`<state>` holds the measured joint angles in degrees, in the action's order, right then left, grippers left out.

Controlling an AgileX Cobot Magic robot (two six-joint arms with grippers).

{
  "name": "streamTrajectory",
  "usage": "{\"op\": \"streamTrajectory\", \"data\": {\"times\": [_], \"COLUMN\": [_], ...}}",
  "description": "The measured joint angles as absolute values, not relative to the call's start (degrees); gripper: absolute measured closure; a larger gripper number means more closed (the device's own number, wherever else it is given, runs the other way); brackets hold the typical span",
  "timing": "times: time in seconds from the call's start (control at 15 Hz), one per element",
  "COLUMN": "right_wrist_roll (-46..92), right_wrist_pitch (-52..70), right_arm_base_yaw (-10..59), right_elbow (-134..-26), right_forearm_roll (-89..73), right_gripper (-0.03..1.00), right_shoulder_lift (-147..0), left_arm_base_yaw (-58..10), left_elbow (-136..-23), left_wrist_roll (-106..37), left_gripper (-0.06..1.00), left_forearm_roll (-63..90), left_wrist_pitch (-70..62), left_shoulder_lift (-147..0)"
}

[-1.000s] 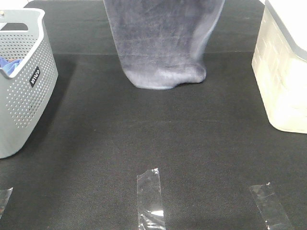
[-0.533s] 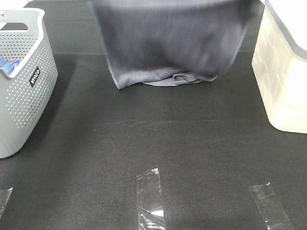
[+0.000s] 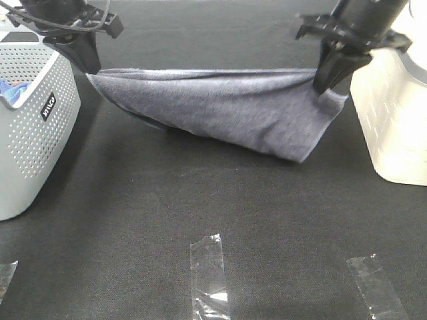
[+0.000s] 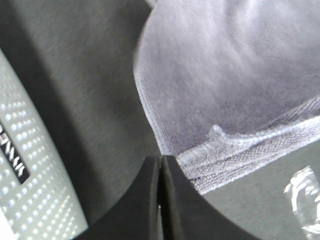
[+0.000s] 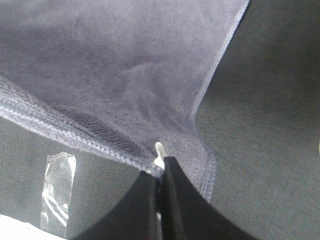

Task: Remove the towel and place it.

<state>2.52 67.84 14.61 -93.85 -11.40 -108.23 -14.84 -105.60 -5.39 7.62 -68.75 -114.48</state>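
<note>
The towel (image 3: 227,110) (image 4: 225,75) (image 5: 110,60) hangs spread out as a long grey-lavender band above the black mat (image 3: 200,200), pinched at its two upper corners and sagging between them, its lower edge sloping down towards the right-hand end (whether that low end touches the mat cannot be told). At the towel's left corner the left gripper (image 3: 90,70) (image 4: 161,165) has its jaws pressed together, with the stitched hem (image 4: 240,150) caught right at their tips. At the towel's right corner the right gripper (image 3: 321,85) (image 5: 160,167) is likewise clamped tight on the hem, where a small white tag (image 5: 159,149) pokes out just above the fingertips. Just left of the towel stands a grey perforated basket (image 3: 33,133) (image 4: 30,175) with a bit of blue cloth (image 3: 10,90) showing inside it. Just right of the towel stands a white bin (image 3: 393,113), close to the hanging corner but apart from it. In front of the towel, well apart from it, three strips of clear tape are stuck to the mat: one under the towel's middle (image 3: 209,277), one towards its right end (image 3: 375,287), and one cut off at the picture's edge beyond its left end (image 3: 5,277).
</note>
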Motion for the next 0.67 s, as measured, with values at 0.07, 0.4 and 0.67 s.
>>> {"op": "streamTrajectory", "data": {"times": [0.07,0.4,0.67], "right_wrist_roll": [2.8,2.8,2.3], "right_wrist_pitch": [65.9,50.6,37.4], "right_arm_base_yaw": [14.5,14.5,14.0], "right_elbow": [-93.9,-95.7,-110.5], "right_forearm_roll": [-11.5,-8.4,0.0], "right_gripper": [0.97,0.97,0.97], "right_shoulder_lift": [-108.9,-112.8,-119.4], "left_arm_base_yaw": [-14.8,-14.6,-14.6], "left_elbow": [-105.6,-105.6,-110.2], "left_wrist_roll": [-5.3,-5.5,-8.5], "left_gripper": [0.94,0.94,0.94], "left_forearm_roll": [7.3,6.2,-0.7], "left_wrist_pitch": [-68.8,-54.8,-23.9], "left_shoulder_lift": [-115.2,-121.8,-125.2]}}
